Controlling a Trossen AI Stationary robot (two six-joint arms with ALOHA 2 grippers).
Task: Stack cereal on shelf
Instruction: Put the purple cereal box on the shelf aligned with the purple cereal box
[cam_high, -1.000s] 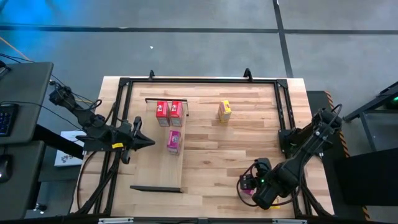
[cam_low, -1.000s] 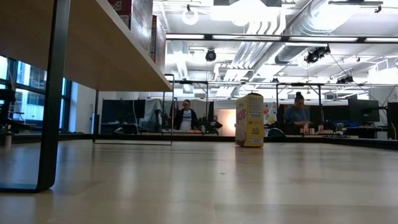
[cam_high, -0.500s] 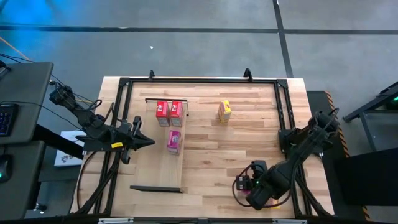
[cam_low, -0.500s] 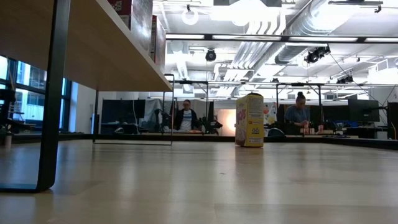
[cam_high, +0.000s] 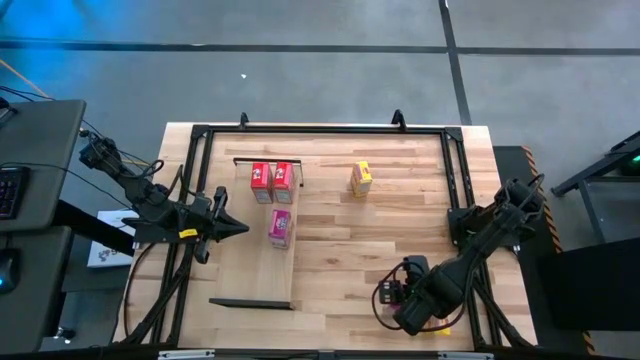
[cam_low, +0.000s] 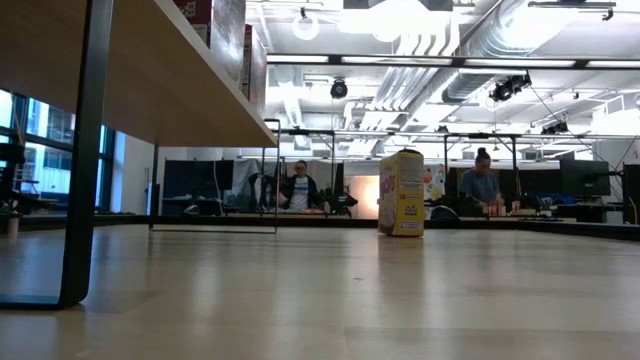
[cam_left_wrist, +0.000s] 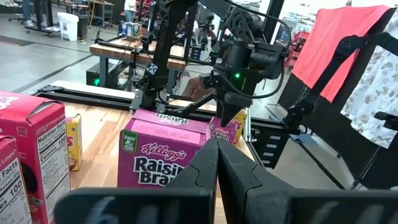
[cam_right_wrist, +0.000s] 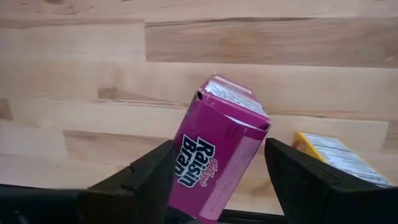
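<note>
**Near table edge: right gripper at a magenta box**

At the table's near right, a magenta cereal box (cam_right_wrist: 219, 146) sits tilted at the right gripper's (cam_high: 392, 297) spread fingers (cam_right_wrist: 140, 175); firm contact cannot be told. A yellow box (cam_right_wrist: 339, 158) lies just beside it. On the shelf (cam_high: 256, 260) stand two red boxes (cam_high: 272, 181) and a magenta one (cam_high: 280, 228). Another yellow box (cam_high: 361, 179) stands alone on the table (cam_high: 400, 220). Left gripper (cam_high: 238, 228), fingers closed and empty, hovers beside the shelf.

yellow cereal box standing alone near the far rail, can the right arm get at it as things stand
Probably not right now: the right gripper is at a magenta Raisin Bran box at the near edge. The yellow cereal box stands clear on the tabletop, so the path looks free.
</note>
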